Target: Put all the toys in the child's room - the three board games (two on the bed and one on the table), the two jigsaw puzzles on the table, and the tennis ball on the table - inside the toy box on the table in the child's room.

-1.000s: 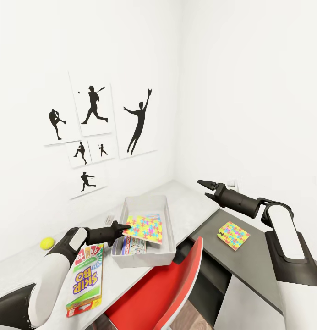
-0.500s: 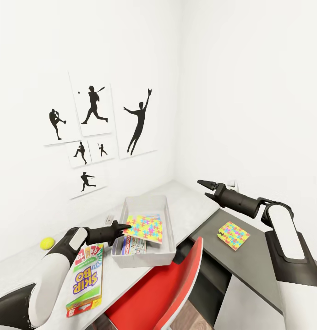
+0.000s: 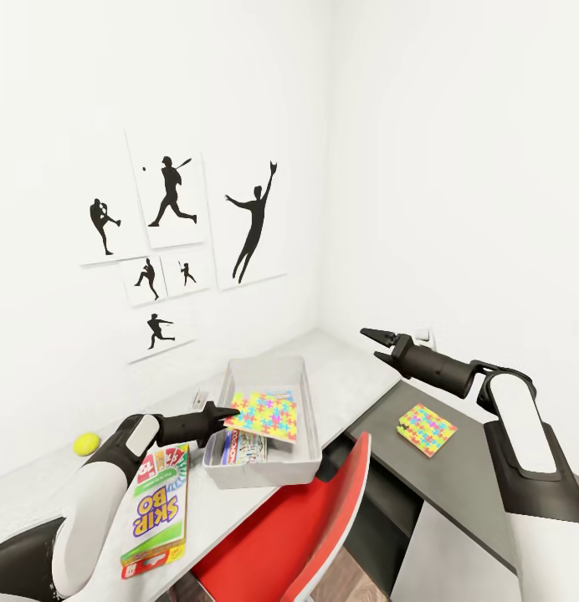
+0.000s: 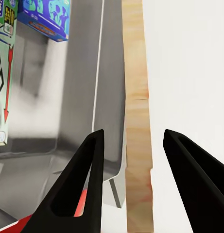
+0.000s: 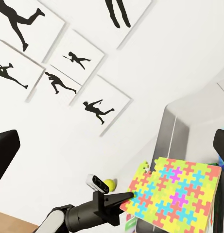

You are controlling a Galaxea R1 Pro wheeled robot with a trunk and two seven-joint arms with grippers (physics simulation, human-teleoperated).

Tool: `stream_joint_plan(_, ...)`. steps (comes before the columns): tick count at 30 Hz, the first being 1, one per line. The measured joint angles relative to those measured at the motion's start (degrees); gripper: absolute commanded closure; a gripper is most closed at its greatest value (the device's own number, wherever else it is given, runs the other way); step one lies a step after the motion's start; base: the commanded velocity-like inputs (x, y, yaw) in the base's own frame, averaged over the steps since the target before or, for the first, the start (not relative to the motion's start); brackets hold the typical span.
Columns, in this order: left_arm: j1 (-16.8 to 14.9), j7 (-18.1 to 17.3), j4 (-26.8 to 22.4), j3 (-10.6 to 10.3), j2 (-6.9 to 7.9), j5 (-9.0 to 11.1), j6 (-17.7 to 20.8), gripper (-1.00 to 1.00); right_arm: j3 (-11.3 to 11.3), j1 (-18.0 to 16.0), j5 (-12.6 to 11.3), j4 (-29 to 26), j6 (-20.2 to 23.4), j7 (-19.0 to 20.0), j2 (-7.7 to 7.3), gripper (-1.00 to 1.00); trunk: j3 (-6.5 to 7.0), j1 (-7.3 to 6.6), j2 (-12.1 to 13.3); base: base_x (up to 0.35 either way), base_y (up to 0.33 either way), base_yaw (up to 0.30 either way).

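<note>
The left gripper [image 3: 229, 411] has its fingers spread around the edge of a jigsaw puzzle [image 3: 265, 415] leaning over the toy box [image 3: 305, 422], atop the Monopoly box [image 3: 242, 447] inside. This looks like the release step; next the arm should back toward 8 o'clock. The right gripper [image 3: 373, 336] hovers open. A second puzzle [image 3: 427, 428] waits at 4 o'clock on the dark cabinet [image 3: 473, 477], the Skip-Bo box [image 3: 160, 510] and tennis ball [image 3: 87, 443] at 8 o'clock.

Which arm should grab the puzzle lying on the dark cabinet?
Probably the right. The right gripper is open, empty, and on the side of that jigsaw puzzle; the left gripper is at the toy box.
</note>
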Motion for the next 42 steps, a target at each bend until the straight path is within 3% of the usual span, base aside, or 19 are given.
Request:
stream_joint_plan(36, 0.0, -0.7, -0.03, -0.02, -1.29, -0.05, 0.13, 1.0, 0.0, 0.0, -0.01, -0.09, 0.09, 0.08, -0.13, -1.0, 0.0, 0.0, 0.0, 0.0, 0.0, 0.0)
stream_joint_plan(37, 0.0, -0.69, -0.03, -0.02, -1.29, -0.05, 0.13, -1.0, 0.0, 0.0, -0.01, -0.09, 0.09, 0.08, -0.12, -1.0, 0.0, 0.0, 0.0, 0.0, 0.0, 0.0)
stream_joint_plan(42, 0.0, -0.62, -0.02, -0.01, -1.29, -0.16, 0.06, -1.0, 0.0, 0.0, -0.01, -0.09, 0.09, 0.08, -0.16, -1.0, 0.0, 0.0, 0.0, 0.0, 0.0, 0.0)
